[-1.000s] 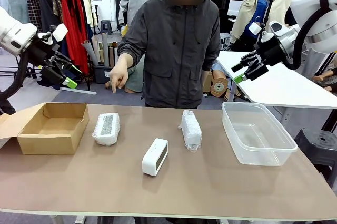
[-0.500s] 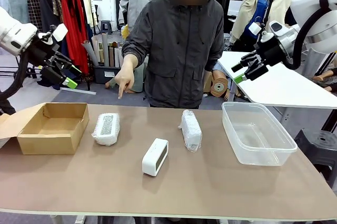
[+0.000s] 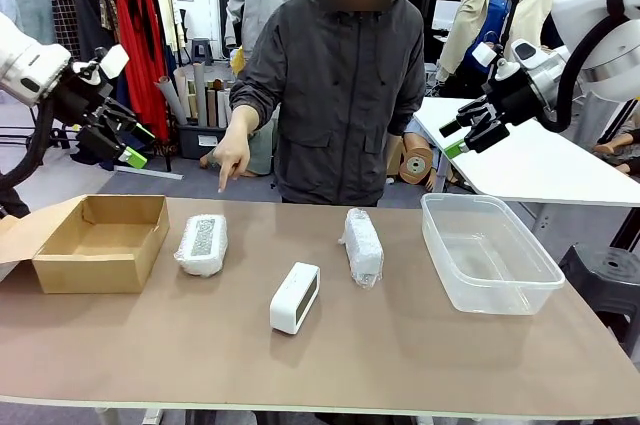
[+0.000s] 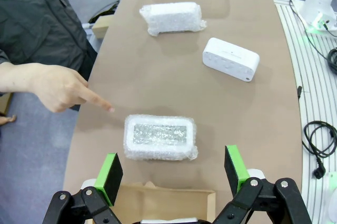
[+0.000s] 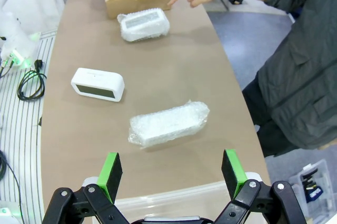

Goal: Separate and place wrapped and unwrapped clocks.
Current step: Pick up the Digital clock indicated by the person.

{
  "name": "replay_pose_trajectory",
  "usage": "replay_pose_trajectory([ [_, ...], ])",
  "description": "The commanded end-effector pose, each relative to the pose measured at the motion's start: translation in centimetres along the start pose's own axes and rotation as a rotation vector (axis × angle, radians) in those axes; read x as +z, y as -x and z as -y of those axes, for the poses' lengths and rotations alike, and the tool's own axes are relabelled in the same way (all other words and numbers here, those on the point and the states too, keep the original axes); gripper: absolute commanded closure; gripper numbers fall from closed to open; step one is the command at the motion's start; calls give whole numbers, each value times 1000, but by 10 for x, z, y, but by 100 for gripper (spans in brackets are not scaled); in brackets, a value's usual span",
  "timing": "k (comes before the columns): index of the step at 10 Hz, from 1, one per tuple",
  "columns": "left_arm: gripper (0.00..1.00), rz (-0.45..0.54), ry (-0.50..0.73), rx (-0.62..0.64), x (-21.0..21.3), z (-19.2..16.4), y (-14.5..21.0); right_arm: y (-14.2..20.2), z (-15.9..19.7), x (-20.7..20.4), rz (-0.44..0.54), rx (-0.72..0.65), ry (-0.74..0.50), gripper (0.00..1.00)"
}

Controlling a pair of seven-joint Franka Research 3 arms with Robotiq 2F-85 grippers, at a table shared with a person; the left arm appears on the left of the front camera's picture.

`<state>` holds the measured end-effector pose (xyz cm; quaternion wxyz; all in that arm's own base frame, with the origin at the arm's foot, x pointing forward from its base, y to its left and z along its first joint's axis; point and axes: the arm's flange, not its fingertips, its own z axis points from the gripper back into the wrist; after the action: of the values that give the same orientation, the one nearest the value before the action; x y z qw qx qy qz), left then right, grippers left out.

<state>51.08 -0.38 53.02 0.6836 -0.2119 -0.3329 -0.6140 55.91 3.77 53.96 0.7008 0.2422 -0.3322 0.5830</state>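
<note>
Nearest to us on the brown table [image 3: 400, 345], the bare white clock [image 3: 295, 297] stands on its long edge, a little left of the middle, touching none of its neighbours. Just beyond it lie the two wrapped clocks, one on either side. The left wrapped clock [image 3: 202, 243] rests flat in its bubble film, with a grey face showing through. The right wrapped clock [image 3: 363, 245] lies lengthwise, pointing away from us. The open cardboard box [image 3: 85, 273] sits near the left wrapped clock at the table's left end. The clear plastic tub [image 3: 437, 240] sits beside the right wrapped clock at the right end. Further back, the person's hand [image 3: 232, 153] hangs over the far edge with its index finger pointing down. In the left wrist view we see the fingertip close to the left wrapped clock but not touching it. Both arms are held high and well apart from everything on the table. The left gripper [image 3: 135, 143] is above the box and the right gripper [image 3: 452, 137] above the tub's far side. Each has its green pads spread wide with nothing between them. Behind them are a clothes rack [image 3: 120, 5] and a white side table [image 3: 540, 170].
</note>
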Motion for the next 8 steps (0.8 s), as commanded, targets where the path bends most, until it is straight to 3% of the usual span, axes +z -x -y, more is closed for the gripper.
replay_pose_trajectory([
  [1,0,-6,-6,-3,1,0,0,-1,0,0,0,5,4,0],
  [3,0,0,0,0,0,0,0,-1,0,0,0,5,4,0],
  [4,0,-83,-3,32,1,2,-11,-1,0,0,0,5,4,0],
  [6,0,-258,-56,196,-9,14,-40,-1,0,0,0,5,4,0],
  [8,0,-325,-139,385,-26,24,-67,-1,0,0,0,5,4,0],
])
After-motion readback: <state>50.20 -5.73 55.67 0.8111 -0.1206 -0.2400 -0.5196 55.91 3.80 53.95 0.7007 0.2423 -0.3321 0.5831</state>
